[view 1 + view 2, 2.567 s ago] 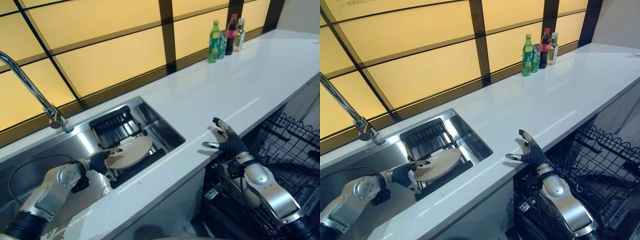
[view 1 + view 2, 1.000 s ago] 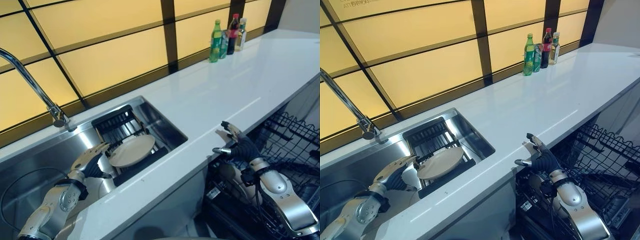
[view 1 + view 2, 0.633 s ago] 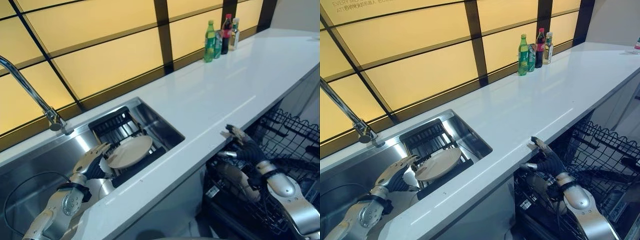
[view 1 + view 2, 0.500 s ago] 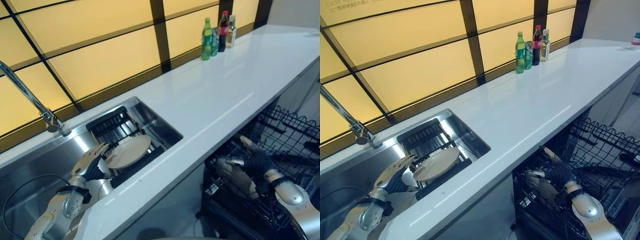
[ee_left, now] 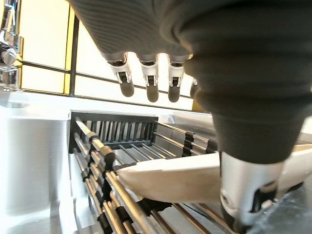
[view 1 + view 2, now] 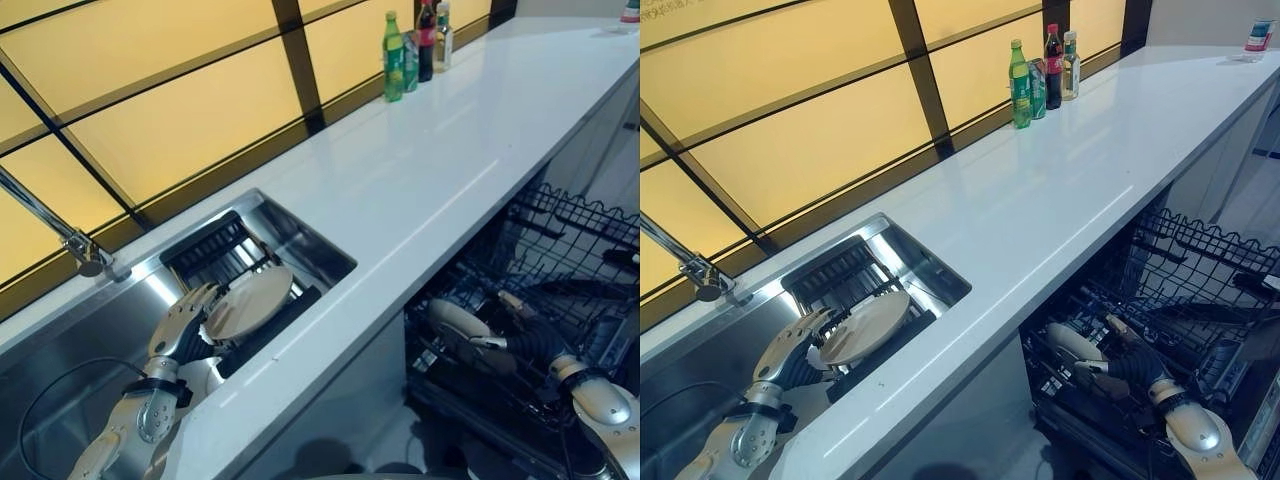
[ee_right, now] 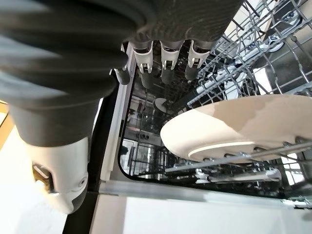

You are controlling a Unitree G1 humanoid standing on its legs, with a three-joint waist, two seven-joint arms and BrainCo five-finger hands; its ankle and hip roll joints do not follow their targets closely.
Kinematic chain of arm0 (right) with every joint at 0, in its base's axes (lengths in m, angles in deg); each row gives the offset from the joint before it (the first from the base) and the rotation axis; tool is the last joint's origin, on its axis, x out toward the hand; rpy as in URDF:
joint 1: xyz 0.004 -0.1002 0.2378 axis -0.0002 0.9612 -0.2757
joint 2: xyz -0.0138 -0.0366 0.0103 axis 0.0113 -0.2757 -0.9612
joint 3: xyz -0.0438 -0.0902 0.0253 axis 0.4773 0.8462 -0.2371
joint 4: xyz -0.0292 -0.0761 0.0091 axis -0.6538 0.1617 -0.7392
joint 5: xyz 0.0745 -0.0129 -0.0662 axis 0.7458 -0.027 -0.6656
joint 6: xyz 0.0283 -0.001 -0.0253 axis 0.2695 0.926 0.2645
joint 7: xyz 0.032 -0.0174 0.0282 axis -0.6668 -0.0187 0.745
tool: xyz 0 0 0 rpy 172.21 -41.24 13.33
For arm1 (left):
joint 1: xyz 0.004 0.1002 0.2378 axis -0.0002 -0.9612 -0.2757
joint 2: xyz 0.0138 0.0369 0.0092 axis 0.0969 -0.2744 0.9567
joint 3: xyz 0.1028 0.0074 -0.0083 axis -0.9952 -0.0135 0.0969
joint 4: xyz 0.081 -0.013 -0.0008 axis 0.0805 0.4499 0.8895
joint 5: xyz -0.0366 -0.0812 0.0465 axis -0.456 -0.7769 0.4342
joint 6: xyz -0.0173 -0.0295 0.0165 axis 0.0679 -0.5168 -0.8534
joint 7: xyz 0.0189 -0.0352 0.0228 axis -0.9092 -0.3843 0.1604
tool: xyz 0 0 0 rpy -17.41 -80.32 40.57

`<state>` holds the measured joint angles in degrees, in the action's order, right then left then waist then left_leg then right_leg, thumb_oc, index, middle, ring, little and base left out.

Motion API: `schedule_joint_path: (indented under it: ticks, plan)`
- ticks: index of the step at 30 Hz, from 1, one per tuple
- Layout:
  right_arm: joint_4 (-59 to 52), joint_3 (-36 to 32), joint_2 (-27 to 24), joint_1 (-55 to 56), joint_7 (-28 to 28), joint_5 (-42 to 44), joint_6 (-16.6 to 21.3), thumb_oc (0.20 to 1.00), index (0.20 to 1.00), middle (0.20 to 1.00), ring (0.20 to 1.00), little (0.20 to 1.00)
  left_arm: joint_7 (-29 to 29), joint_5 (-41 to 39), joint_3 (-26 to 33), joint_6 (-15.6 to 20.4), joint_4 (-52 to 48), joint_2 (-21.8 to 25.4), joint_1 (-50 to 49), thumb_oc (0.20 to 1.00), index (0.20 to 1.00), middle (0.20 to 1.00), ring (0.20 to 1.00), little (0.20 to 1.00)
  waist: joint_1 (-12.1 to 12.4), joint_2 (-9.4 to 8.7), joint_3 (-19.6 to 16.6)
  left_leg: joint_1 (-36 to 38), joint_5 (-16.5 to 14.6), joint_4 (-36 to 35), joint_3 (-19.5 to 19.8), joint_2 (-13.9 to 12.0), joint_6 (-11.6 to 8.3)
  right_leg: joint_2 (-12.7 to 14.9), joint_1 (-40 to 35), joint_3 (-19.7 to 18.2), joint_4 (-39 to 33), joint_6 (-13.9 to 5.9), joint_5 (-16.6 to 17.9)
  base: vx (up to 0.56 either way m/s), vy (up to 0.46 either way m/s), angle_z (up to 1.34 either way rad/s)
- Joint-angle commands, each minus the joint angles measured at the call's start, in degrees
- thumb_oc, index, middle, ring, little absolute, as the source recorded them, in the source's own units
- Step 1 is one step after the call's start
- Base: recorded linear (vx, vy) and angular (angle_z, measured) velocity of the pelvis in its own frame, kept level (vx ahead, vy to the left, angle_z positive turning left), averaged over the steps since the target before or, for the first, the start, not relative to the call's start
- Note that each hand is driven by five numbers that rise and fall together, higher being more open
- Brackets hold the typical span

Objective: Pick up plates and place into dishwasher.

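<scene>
A beige plate (image 6: 248,300) lies tilted on the black rack (image 6: 205,255) in the steel sink (image 6: 305,235). My left hand (image 6: 180,325) rests at the plate's left edge, open, its straight fingers (image 5: 147,80) above the plate (image 5: 170,178) and the thumb (image 5: 246,195) beside it. A second beige plate (image 6: 455,325) lies in the dishwasher's lower wire rack (image 6: 570,250). My right hand (image 6: 530,338) is down inside that rack just right of this plate (image 7: 229,126), open, with its fingers (image 7: 163,61) holding nothing.
A white countertop (image 6: 430,150) runs between the sink and the open dishwasher. Three bottles (image 6: 412,45) stand at the back by the yellow panels. The faucet (image 6: 60,235) arches over the sink's left side. Wire tines surround my right hand.
My left hand stayed open beside the plate on the sink rack. My right hand dropped from the counter edge into the dishwasher rack. The camera shifted.
</scene>
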<state>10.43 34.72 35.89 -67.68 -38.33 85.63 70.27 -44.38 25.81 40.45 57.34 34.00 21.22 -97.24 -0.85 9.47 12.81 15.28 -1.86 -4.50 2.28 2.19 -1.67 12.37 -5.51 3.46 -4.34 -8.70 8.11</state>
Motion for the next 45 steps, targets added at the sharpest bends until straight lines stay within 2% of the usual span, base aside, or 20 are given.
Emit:
schedule_joint_path:
  ticks: [1,7,12,17,19,27,28,29,30,37,45]
  plan:
    - [-4.0,-1.6,-1.3,-1.1,-0.7,-1.3,1.4,1.0,1.0,1.0,1.0,1.0,2.0,1.1,0.0,0.8,0.8,2.1,1.9,1.0,1.0,1.0,1.0,1.0,-0.2,-3.89,-1.1,-11.1,4.2,6.0,0.1,1.7,-1.39,1.6,2.1,-1.4,6.8,-3.74,-4.3,-0.01,0.045,-0.04]
    - [-3.4,-1.7,-1.3,-3.2,-0.2,-1.9,2.2,1.0,1.0,1.0,1.0,1.0,4.2,1.0,-2.1,-0.9,2.4,2.2,4.4,1.0,1.0,1.0,1.0,1.0,-0.5,-4.19,0.4,-14.8,4.3,7.4,-0.2,1.6,-1.51,1.6,5.4,-2.6,7.3,-3.76,-4.1,-0.1,0.015,-0.05]
    - [-2.6,0.0,-1.3,-7.7,2.0,-2.3,3.1,1.0,1.0,1.0,1.0,1.0,10.7,0.4,-4.3,-2.3,3.8,3.1,8.7,1.0,1.0,1.0,1.0,1.0,-0.5,-4.7,2.5,-18.0,4.2,7.8,-0.4,1.3,-1.45,1.4,8.2,-3.2,7.2,-3.45,-4.1,-0.2,-0.006,-0.06]
    - [-0.8,4.0,-0.3,-14.7,5.4,-3.3,3.3,1.0,1.0,1.0,1.0,1.0,20.1,0.0,-8.2,-5.5,7.0,2.9,17.4,1.0,1.0,1.0,1.0,1.0,-0.4,-6.06,5.5,-21.5,4.8,8.4,-0.1,0.7,-1.31,1.0,11.2,-3.9,6.8,-2.84,-2.8,-0.2,-0.061,-0.06]
    - [0.2,5.9,0.3,-17.5,6.8,-3.7,3.4,1.0,1.0,1.0,1.0,1.0,22.1,-0.7,-9.6,-6.4,8.5,3.0,20.7,1.0,1.0,1.0,1.0,1.0,-0.3,-6.69,6.7,-22.7,4.9,8.8,0.0,0.4,-1.28,0.9,12.2,-4.1,6.7,-2.63,-2.3,-0.19,-0.092,0.03]
    - [4.4,13.8,4.7,-30.0,12.4,-7.5,2.5,1.0,1.0,1.0,1.0,1.0,25.5,-2.3,-13.6,-11.3,14.0,3.8,33.9,1.0,1.0,1.0,1.0,1.0,-0.5,-8.13,12.5,-26.1,5.4,9.9,0.2,-0.6,-1.03,-0.2,16.7,-4.5,7.9,-1.68,-0.5,-0.16,-0.07,-0.11]
    - [4.6,14.2,5.0,-30.7,12.6,-7.8,2.4,1.0,1.0,1.0,1.0,1.0,25.8,-2.2,-13.8,-12.0,14.3,3.9,34.8,0.859,0.859,0.859,0.859,0.859,-0.6,-8.22,13.0,-26.2,5.5,10.0,0.2,-0.7,-0.99,-0.3,16.8,-4.5,8.1,-1.59,-0.3,-0.04,-0.02,-0.1]
    - [4.7,14.6,5.4,-31.2,12.8,-8.1,2.4,1.0,1.0,1.0,1.0,1.0,25.8,-2.5,-13.9,-12.3,14.6,3.9,35.4,0.42,0.42,0.42,0.42,0.42,-0.7,-8.29,13.4,-26.1,5.5,10.0,0.2,-0.7,-0.96,-0.3,17.0,-4.5,8.3,-1.53,-0.2,-0.02,-0.012,0.08]
    - [4.8,14.9,5.9,-31.5,12.8,-8.6,2.3,1.0,1.0,1.0,1.0,1.0,25.8,-2.5,-13.8,-12.7,14.8,3.8,35.8,0.2,0.2,0.2,0.2,0.2,-0.8,-8.3,13.8,-25.9,5.6,10.1,0.2,-0.7,-0.87,-0.3,17.1,-4.4,8.6,-1.44,0.0,-0.01,-0.001,0.12]
    - [3.9,13.3,6.1,-28.7,11.1,-8.9,3.5,1.0,1.0,1.0,1.0,1.0,23.8,-1.1,-12.3,-13.0,12.4,2.9,33.4,0.2,0.2,0.2,0.2,0.2,-1.0,-8.19,14.3,-23.8,5.8,9.8,0.4,-0.6,-0.65,0.1,16.1,-3.7,9.5,-1.2,0.4,0.04,0.004,0.01]
    - [2.0,10.0,5.0,-24.3,7.8,-7.5,3.2,1.0,1.0,1.0,1.0,1.0,22.6,1.0,-10.0,-13.0,10.1,1.2,28.3,0.2,0.2,0.2,0.2,0.2,-1.1,-7.94,12.6,-20.6,5.9,8.8,0.3,-0.2,-0.71,0.6,13.2,-2.4,9.3,-0.92,0.3,0.08,0.011,-0.02]
